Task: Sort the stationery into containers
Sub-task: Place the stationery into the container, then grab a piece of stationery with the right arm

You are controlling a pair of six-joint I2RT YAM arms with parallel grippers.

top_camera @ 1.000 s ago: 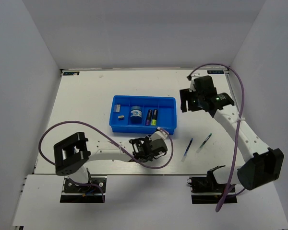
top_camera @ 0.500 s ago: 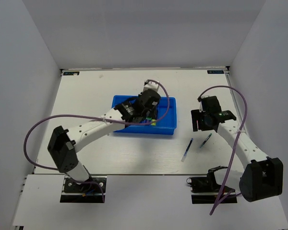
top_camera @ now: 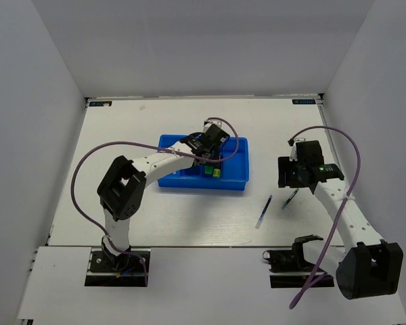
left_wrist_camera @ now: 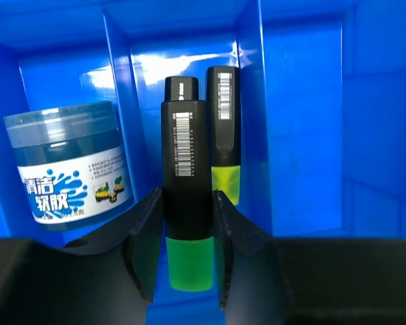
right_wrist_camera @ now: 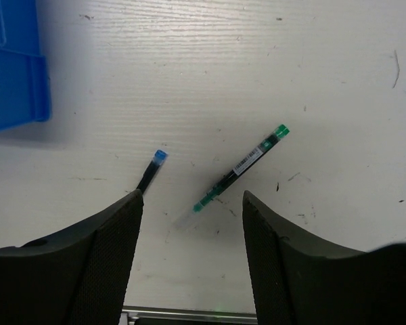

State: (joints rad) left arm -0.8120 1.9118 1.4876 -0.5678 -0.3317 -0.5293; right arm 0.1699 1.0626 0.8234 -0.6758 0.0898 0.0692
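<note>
My left gripper [left_wrist_camera: 187, 252] is shut on a green-black marker [left_wrist_camera: 187, 203] and hangs low over a narrow compartment of the blue tray [left_wrist_camera: 304, 135]. A yellow marker [left_wrist_camera: 223, 135] lies in that compartment just right of the held one. One ridge to the left stands a round blue tub [left_wrist_camera: 68, 166]. From above, the left gripper [top_camera: 210, 147] is over the tray [top_camera: 168, 179]. My right gripper [right_wrist_camera: 191, 217] is open above the table. A teal pen [right_wrist_camera: 240, 168] lies between its fingers' line and a blue pen [right_wrist_camera: 151, 169] runs under the left finger.
Both pens lie on the bare white table right of the tray, the blue pen [top_camera: 263, 212] nearer the front and the teal pen [top_camera: 289, 198] beside the right gripper [top_camera: 295, 177]. The tray's corner [right_wrist_camera: 13, 74] shows at upper left in the right wrist view. Purple cables loop off both arms.
The left arm swung from the table's front up over the tray, reaching the green-black marker. The right gripper came forward from the far right and down over the teal pen, its jaws narrowing a little.
</note>
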